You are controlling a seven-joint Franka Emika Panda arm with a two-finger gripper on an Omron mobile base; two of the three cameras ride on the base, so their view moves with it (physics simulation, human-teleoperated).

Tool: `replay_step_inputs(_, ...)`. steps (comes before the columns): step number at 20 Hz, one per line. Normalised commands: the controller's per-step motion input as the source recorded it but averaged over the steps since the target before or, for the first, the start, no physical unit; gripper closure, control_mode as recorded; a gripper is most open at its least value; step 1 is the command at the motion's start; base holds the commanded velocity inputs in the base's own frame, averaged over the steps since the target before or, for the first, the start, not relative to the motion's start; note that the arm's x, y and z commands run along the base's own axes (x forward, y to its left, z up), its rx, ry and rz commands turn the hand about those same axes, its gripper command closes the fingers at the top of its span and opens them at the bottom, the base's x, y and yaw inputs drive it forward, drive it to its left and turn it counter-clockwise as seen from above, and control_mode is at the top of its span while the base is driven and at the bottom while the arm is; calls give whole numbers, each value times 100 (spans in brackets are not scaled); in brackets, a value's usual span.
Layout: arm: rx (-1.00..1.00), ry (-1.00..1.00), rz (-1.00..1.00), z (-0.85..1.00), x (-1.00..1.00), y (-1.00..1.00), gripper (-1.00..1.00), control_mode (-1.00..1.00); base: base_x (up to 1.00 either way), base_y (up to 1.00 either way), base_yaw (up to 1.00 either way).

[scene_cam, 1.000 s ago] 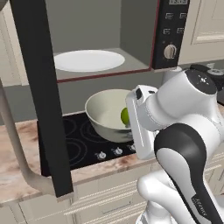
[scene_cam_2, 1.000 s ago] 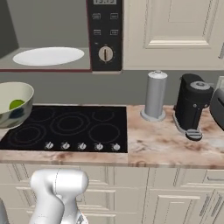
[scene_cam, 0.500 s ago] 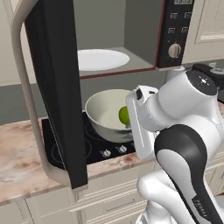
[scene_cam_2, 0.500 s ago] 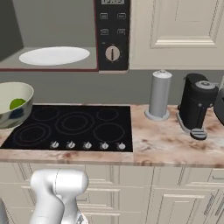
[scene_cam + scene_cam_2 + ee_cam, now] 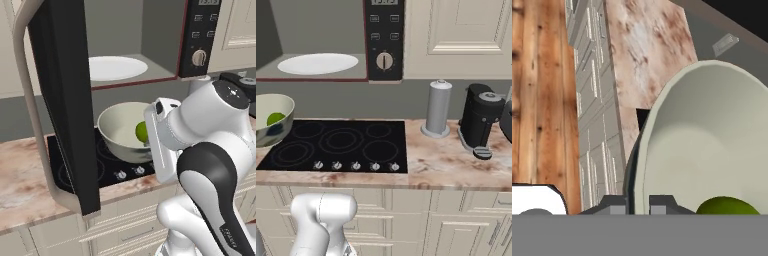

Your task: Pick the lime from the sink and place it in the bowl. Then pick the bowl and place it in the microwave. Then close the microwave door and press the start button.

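Bowl point(image 5: 122, 131) sits upright above the black cooktop point(image 5: 336, 145), mouth up, lime point(image 5: 141, 131) inside against the near wall. Gripper point(image 5: 637, 204) is clamped on the bowl's rim, one finger inside the wall, one outside. Microwave point(image 5: 383, 35) is directly above, its door point(image 5: 62, 100) swung wide at the bowl's left, edge hanging past the counter point(image 5: 456, 160) front. Cavity holds a flat white plate point(image 5: 317, 63); open space above it. Round bowl has no long axis.

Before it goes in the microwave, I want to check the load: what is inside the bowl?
The lime lies inside the bowl. The arm covers the bowl's near right side.
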Motion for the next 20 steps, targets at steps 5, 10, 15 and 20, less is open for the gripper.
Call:
replay_step_inputs(5,0,0,0,0,0,0,100,100,-8,0,0)
replay_step_inputs(10,0,0,0,0,0,0,100,100,0,0,0)
replay_step_inputs(15,0,-7,0,39,0,-7,100,-100,0,-1,0)
replay_step_inputs(20,0,-1,0,100,29,-21,100,-100,0,0,0)
